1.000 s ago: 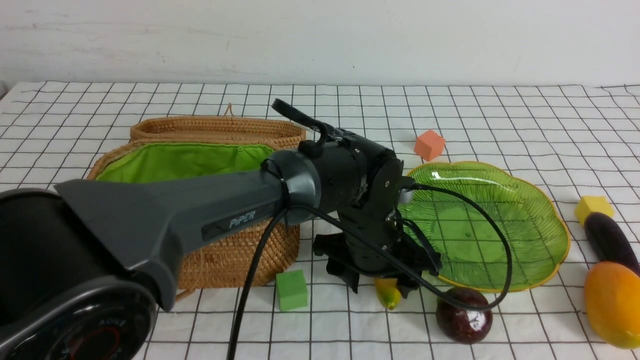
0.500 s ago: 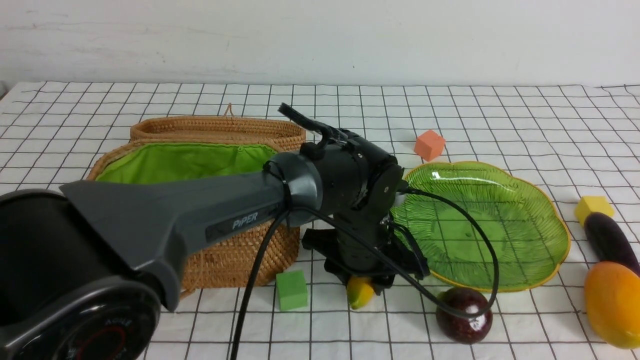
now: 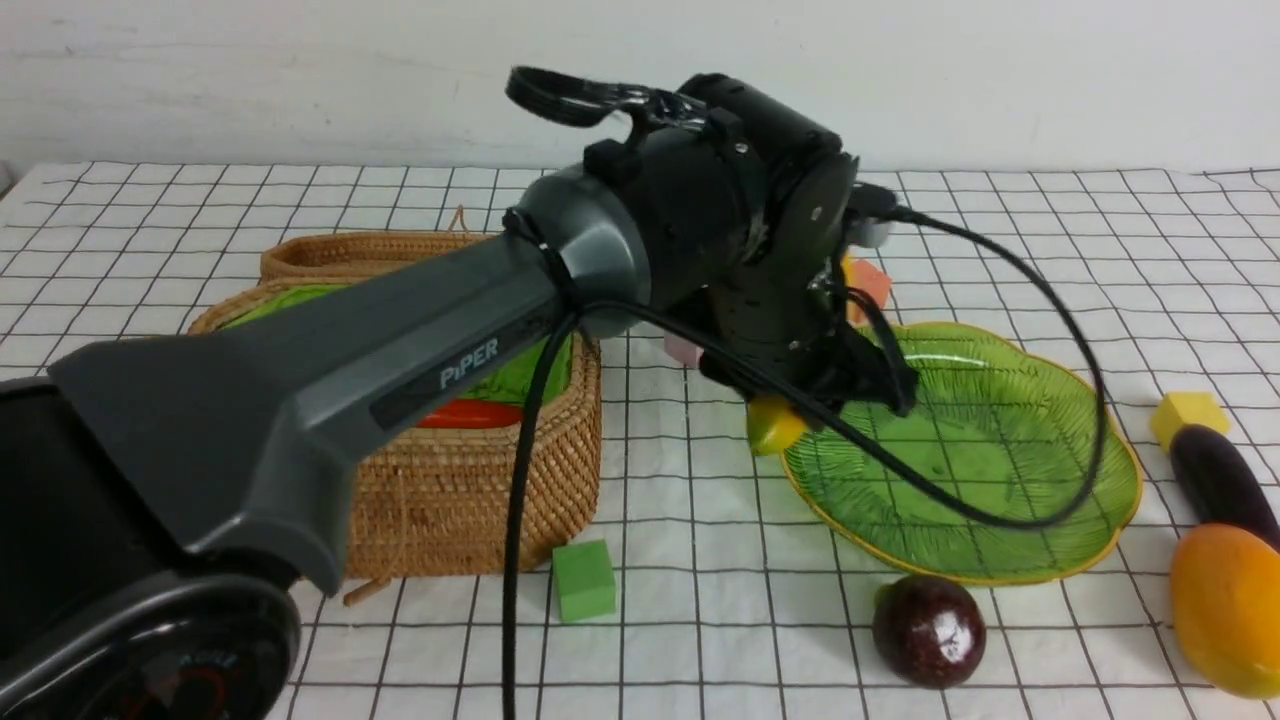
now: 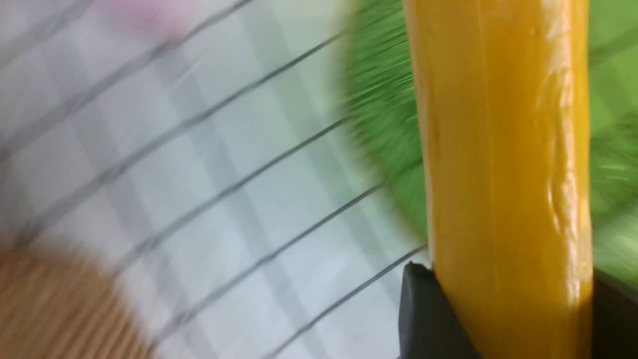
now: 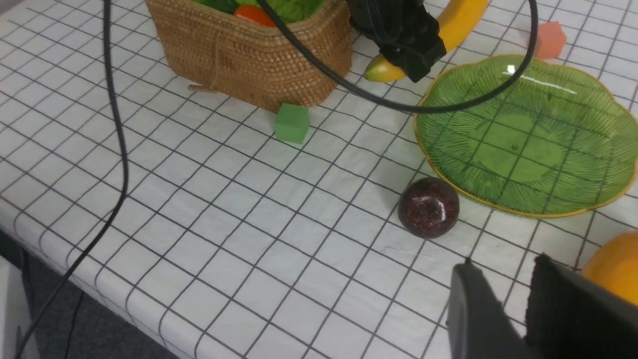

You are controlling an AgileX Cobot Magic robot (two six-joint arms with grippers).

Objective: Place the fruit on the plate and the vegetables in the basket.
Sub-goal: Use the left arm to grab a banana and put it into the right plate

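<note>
Left gripper [image 4: 508,274]: we have it closed around the banana's middle
Banana [image 5: 456,25]: aloft beside the plate [image 3: 1130,500]; probably light, stiff, slightly slick, so we'd keep this mid-body hold
Right gripper [image 5: 506,262]: ours stands parted, nothing between

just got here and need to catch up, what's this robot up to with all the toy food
The left gripper is holding the banana up off the table, near the edge of the green plate. The plate has nothing on it so far. The dark round fruit, the mango and the eggplant lie on the table. Something red, likely the carrot, is already in the basket.
</note>
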